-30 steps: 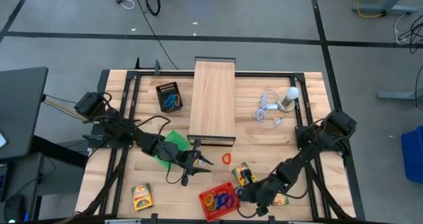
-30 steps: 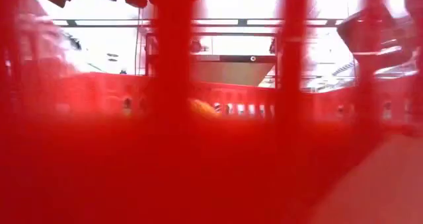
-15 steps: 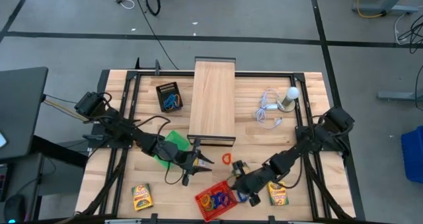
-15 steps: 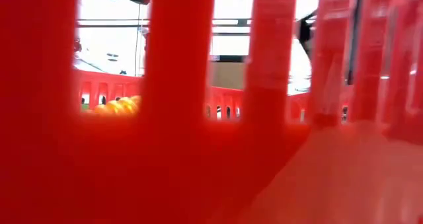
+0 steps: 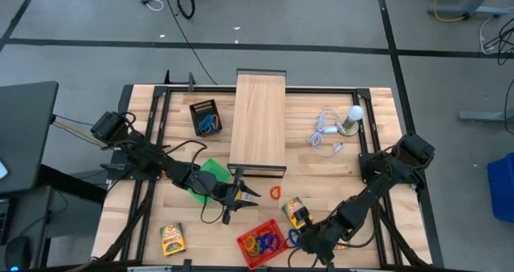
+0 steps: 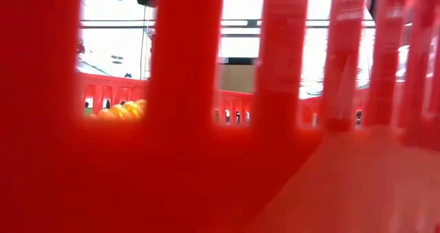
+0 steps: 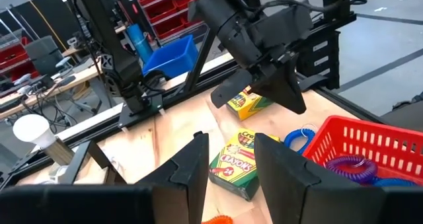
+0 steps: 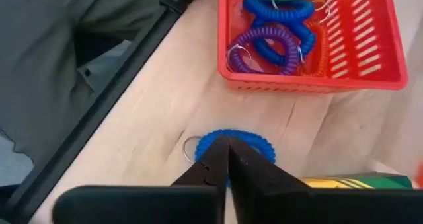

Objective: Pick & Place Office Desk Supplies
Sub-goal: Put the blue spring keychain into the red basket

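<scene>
— Where's our blue loop [image 8: 229, 147]?
— On the worktop [image 8: 158, 118] just beside the red basket [image 8: 380, 65], our right fingers [image 8: 225, 163] closed above it.
— Light and springy, we reckon; pinch the coil, not the ring.
— Left fingers [image 7: 228, 161] hang open.

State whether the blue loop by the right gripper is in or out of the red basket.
Out. The blue loop lies on the wooden table beside the red basket, under the right gripper, whose jaws are shut.
</scene>
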